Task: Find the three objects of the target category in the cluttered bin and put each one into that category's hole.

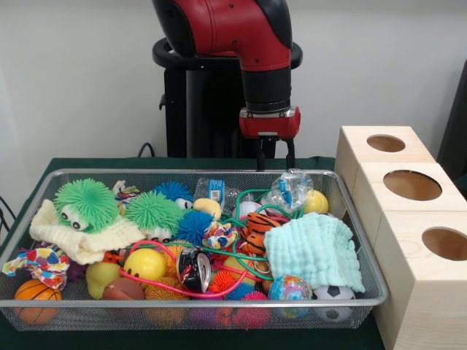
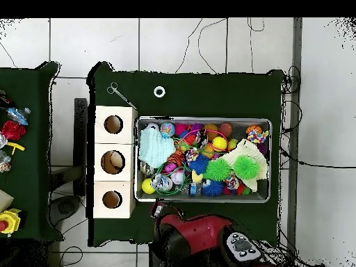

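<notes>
1. I see the gripper [image 1: 275,154] hanging behind the far rim of the wire bin [image 1: 365,281], toward its right half in the front view. Its two dark fingers point down with a gap between them and nothing in the gap, so I record it as released and empty.
2. The bin sits on a green cloth [image 2: 208,90] and is packed with toys. The target category is not evident to me from the views, so I list what I can identify.
3. Left side, front view: a green spiky toy with eyes [image 1: 85,203] lies on a cream knitted cloth [image 1: 76,239]; a second green spiky ball [image 1: 152,211] is just beside it.
4. Centre: a yellow smiley ball [image 1: 144,264], a blue spiky ball [image 1: 193,226] and a striped tiger toy [image 1: 260,230], with pink and green cords running across them.
5. Right: a pale mint cloth [image 1: 315,251] covers that corner; a soccer ball [image 1: 335,294] and a globe-patterned ball [image 1: 290,287] lie at its near edge. What looks like crumpled clear plastic [image 1: 290,188] is at the far side.
6. Three wooden boxes [image 1: 408,219], each with a round hole on top, stand in a row touching the bin's right side. The nearest hole [image 1: 445,243] shows nothing inside.
</notes>
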